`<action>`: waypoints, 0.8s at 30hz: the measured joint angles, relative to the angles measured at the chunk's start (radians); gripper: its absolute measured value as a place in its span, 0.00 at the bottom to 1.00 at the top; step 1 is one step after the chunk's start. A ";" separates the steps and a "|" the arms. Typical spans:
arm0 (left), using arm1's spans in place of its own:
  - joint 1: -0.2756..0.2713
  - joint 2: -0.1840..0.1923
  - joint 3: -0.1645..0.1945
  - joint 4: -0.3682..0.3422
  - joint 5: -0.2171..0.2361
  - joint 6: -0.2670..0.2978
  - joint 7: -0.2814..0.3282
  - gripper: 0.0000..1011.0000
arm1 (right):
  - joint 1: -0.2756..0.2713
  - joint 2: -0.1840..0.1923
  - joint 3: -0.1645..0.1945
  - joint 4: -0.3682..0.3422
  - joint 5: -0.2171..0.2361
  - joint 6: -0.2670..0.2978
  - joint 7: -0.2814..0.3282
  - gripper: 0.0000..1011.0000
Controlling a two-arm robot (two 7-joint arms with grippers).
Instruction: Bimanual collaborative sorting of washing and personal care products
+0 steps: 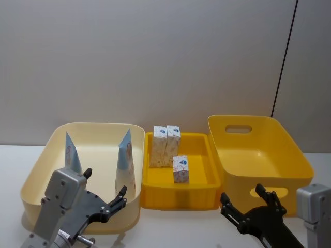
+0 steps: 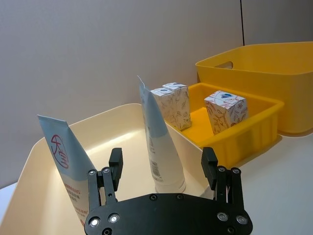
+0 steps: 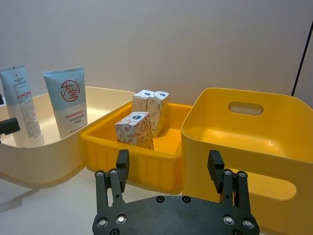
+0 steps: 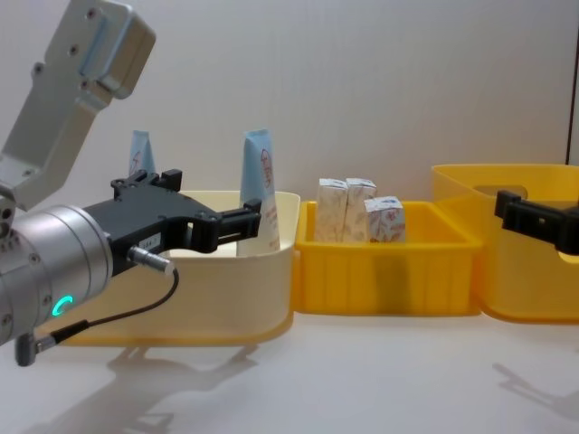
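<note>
The left jaws stood wide open with nothing between them, just short of the near wall of the cream bin [image 1: 98, 125]. In the chest view they were at about the height of its rim. Beyond them two tubes stood upright on their caps inside that bin, apart from each other. The right tube [image 2: 159, 142] rose straight ahead of the gap between the jaw tips. The left tube [image 2: 63, 161] stood off to the jaws' left, nearer the bin's left wall.

The right jaws were also spread wide and held nothing. They hung low over the bench [image 1: 170, 227], just before the near wall of the yellow bin [image 1: 305, 160]. Ahead and to their left lay the tray [image 3: 132, 161], set between the cream bin and the yellow bin, close against both. Three cartons stood upright in it. The pair of cartons [image 1: 166, 144] stood side by side and touching, toward the tray's far left corner. The third carton [image 1: 181, 169] stood just in front of that pair, nearer the jaws. Both jaws were clear of every tube and carton.
</note>
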 joint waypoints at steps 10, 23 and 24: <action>0.000 0.000 0.000 0.000 0.000 0.000 0.000 0.99 | -0.003 -0.008 0.003 -0.013 0.000 0.020 -0.007 0.99; 0.000 0.000 0.000 0.000 0.000 0.000 0.000 0.99 | -0.007 -0.075 0.025 -0.119 0.044 0.233 -0.103 0.99; 0.000 0.000 0.000 0.000 0.000 0.000 0.000 0.99 | -0.002 -0.089 0.029 -0.137 0.051 0.274 -0.123 0.99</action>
